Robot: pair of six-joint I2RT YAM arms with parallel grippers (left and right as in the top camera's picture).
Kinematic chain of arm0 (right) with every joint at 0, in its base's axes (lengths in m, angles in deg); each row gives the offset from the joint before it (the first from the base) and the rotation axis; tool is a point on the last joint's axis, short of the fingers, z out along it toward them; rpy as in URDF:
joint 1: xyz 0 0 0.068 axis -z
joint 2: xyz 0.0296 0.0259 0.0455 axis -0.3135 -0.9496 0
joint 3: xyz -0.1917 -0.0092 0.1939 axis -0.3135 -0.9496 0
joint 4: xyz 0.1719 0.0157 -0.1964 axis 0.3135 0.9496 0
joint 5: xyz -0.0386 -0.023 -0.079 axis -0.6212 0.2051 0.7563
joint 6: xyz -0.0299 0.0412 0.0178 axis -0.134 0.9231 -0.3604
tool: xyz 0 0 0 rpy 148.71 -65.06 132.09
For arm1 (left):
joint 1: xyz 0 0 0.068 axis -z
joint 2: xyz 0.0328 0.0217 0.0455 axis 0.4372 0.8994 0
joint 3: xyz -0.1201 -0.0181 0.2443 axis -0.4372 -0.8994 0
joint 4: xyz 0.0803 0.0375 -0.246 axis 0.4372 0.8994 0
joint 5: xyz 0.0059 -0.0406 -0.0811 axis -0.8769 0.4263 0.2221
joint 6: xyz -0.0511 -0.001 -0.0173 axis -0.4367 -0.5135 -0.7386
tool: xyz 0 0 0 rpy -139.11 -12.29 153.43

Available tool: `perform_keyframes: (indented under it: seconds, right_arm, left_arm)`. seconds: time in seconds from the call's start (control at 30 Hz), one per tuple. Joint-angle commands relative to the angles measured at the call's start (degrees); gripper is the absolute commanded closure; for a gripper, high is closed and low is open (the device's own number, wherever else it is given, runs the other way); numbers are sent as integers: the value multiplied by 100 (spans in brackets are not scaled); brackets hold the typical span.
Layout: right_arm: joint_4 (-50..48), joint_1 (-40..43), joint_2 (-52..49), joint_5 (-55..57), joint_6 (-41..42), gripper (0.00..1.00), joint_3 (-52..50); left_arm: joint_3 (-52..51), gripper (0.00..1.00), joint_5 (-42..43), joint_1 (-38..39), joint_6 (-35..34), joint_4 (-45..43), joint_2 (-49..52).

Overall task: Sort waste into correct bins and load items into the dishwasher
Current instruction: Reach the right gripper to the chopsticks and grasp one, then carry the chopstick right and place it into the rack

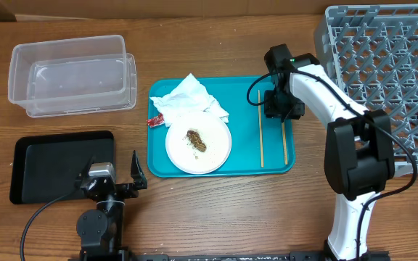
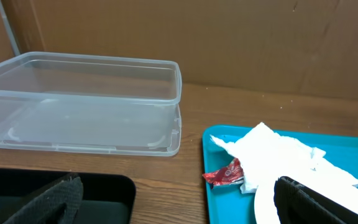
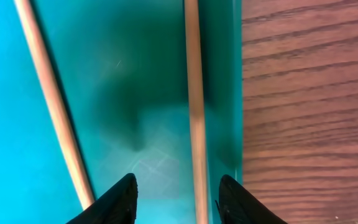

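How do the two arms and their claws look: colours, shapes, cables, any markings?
The right arm has rounded white shells with black joints and a small green light near its wrist. The left arm is black, with a grey block at the wrist. Both trail black cables. The right claw and the left claw each have two black fingers.

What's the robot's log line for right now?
left gripper: open, by black tray | right gripper: open, straddling one chopstick on teal tray
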Motion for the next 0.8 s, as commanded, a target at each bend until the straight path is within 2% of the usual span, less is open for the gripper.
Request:
perform_keyframes:
  seconds: [0.0, 0.4, 0.47, 0.63, 0.77]
  right_arm:
    - [-79, -17, -81, 94, -33, 56, -4]
    - [-841, -7, -83, 76, -74, 57, -710]
    - [-896, -7, -83, 76, -28, 63, -802]
    - [-774, -7, -79, 79, 15, 95, -671]
    - [-297, 42, -68, 98, -13, 96, -90]
  left_arm:
    - [-22, 0, 2, 50, 87, 4, -2]
    - [-22, 0, 2, 50, 87, 4, -2]
    - [-22, 0, 2, 50, 85, 4, -2]
    - [-22, 0, 0, 50, 85, 4, -2]
    - [-20, 0, 2, 50, 87, 4, -2]
